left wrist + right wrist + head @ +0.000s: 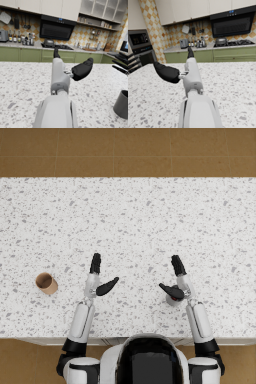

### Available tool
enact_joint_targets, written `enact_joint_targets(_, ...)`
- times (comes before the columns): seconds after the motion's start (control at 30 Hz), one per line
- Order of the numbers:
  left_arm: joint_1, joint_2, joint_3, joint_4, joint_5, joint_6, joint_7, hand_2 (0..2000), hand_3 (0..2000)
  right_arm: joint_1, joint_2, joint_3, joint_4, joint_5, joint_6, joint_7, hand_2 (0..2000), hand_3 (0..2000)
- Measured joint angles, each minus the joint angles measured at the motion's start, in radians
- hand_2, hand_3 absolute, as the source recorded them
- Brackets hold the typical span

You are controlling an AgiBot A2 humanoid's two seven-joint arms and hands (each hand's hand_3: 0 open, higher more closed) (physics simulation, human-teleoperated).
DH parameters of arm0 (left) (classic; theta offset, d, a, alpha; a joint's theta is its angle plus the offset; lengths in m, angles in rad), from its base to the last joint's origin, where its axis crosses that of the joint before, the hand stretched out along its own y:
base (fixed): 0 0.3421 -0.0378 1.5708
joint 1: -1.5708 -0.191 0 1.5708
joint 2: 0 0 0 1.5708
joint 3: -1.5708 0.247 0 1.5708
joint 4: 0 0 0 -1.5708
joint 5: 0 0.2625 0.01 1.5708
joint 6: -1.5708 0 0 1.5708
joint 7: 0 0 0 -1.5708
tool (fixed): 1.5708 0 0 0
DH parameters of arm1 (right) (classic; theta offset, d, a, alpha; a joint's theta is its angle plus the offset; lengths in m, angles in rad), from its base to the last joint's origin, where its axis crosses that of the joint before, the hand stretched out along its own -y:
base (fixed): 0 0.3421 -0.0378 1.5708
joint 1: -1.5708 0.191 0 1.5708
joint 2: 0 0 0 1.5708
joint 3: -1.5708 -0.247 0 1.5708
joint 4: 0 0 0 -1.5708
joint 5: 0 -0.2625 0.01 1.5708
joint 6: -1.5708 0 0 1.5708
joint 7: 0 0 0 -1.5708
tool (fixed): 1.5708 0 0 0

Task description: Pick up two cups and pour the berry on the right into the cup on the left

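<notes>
Your dark cup point(173, 300) stands near the counter's point(150, 218) front edge, right beneath the right hand point(176, 280), whose fingers are spread, holding nothing. The brown cup point(46, 283) sits toward the front-left corner, well apart from the left hand point(99, 278), likewise spread and empty. Both hands look poised to reach; neither cup is lifted yet.

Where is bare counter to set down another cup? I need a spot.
The far half of the counter beyond both hands is bare, as is the stretch between left hand and right hand. Crowded: the dark cup under the right hand; brown cup far left.
</notes>
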Motion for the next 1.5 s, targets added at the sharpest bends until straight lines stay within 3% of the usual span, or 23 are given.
enact_joint_targets(0.37, 0.000, 0.000, 0.000, 0.000, 0.000, 0.000, 0.000, 0, 0, 0.000, 0.000, 0.000, 0.000, 0.000, 0.000, 0.000, 0, 0)
enact_joint_targets(0.5, -0.032, -0.003, -0.006, -0.010, 0.000, -0.074, -0.074, 0, 0, -0.021, 0.002, 0.008, 0.044, 0.000, -0.063, 0.064, 0, 0)
enact_joint_targets(0.6, -0.093, -0.015, -0.084, -0.056, 0.000, -0.091, -0.091, 0, 0, -0.092, 0.035, -0.004, 0.140, 0.000, -0.086, 0.087, 0, 0)
enact_joint_targets(0.73, -0.175, -0.014, -0.203, -0.108, 0.125, -0.098, -0.098, 0, 0, -0.200, 0.083, -0.055, 0.230, 0.125, -0.096, 0.097, 0, 0)
enact_joint_targets(0.97, -0.285, 0.043, -0.428, -0.115, 0.301, -0.101, -0.100, 0, 0, -0.339, 0.119, -0.160, 0.287, 0.302, -0.099, 0.101, 0, 0)
enact_joint_targets(1.2, -0.332, 0.083, -0.610, -0.046, 0.357, -0.101, -0.101, 0, 0, -0.455, 0.127, -0.226, 0.289, 0.359, -0.100, 0.101, 0, 0)
enact_joint_targets(1.5, -0.336, 0.100, -0.725, 0.085, 0.463, -0.101, -0.101, 0, 0, -0.474, 0.110, -0.203, 0.202, 0.465, -0.100, 0.101, 0, 0)
